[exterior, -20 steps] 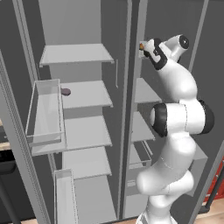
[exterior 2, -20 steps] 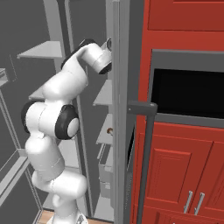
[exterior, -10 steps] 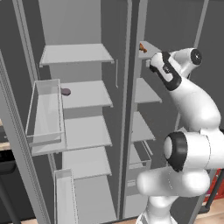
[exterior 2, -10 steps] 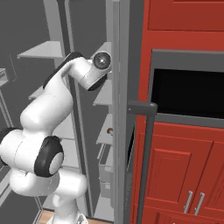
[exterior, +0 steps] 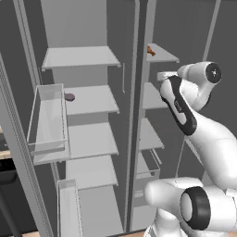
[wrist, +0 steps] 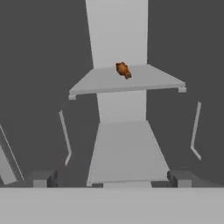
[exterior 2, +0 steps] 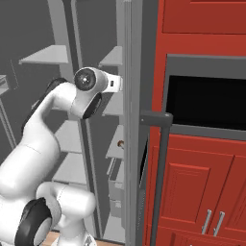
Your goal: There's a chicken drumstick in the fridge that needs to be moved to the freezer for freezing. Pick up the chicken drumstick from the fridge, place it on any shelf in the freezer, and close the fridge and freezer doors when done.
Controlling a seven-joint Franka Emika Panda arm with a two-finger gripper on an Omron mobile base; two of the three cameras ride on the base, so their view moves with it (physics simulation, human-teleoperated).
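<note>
The chicken drumstick (wrist: 123, 70) is seen lying on the top shelf (wrist: 131, 81) of the right-hand compartment, near that shelf's back edge and slightly left of its middle. In the left base view the chicken drumstick (exterior: 151, 51) is found at the left end of the same top shelf (exterior: 162, 54), just beside the centre divider (exterior: 139, 106). The gripper (wrist: 111, 178) is held well short of the drumstick and below the level of the top shelf, with the next shelf down (wrist: 127, 151) directly ahead of it. Its fingers (wrist: 43, 178) are spread wide apart and nothing is held between them. A small dark object (exterior: 69, 97) is noted on a shelf left of the centre divider.
</note>
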